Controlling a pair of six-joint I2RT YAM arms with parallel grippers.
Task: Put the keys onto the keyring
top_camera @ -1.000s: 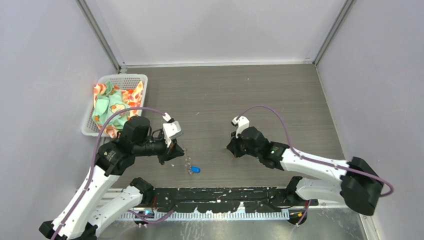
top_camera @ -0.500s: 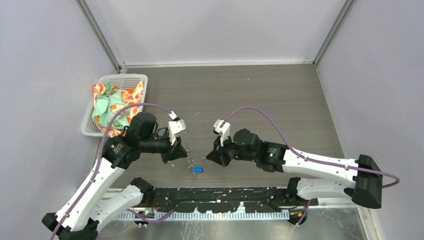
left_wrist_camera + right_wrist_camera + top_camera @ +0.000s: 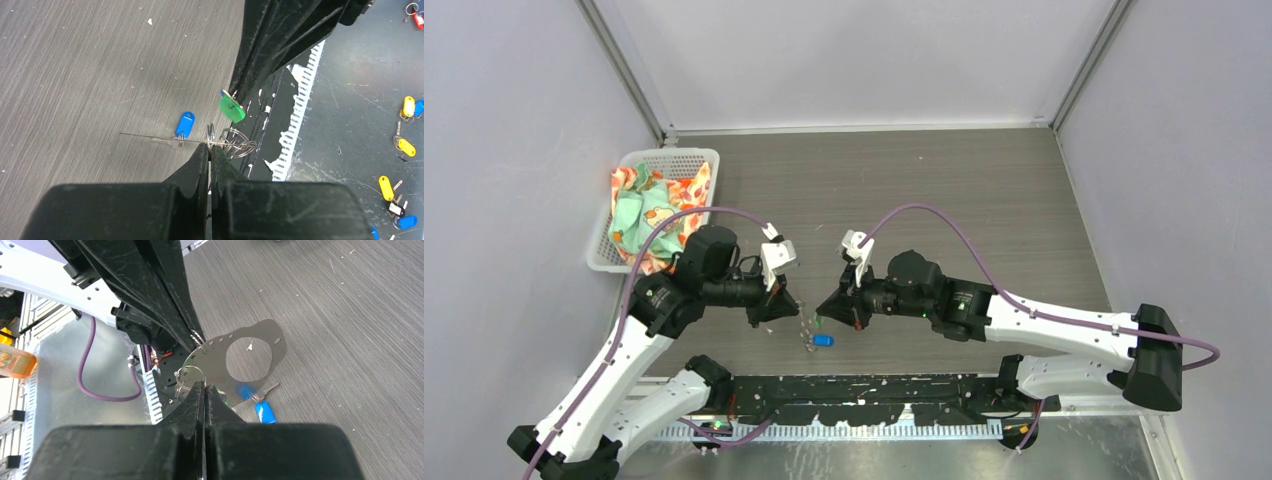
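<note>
Jaws clenched: left gripper (image 3: 209, 148) on one keyring (image 3: 227, 145), right gripper (image 3: 205, 386) on green key (image 3: 231, 108), one of two.

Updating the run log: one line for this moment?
left gripper shut on keyring | right gripper shut on green key | key close to keyring

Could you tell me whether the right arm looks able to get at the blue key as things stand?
Probably not yet. The right pincer is shut on the green key, so it has no free grip, although the blue key is close by with nothing between them.
</note>
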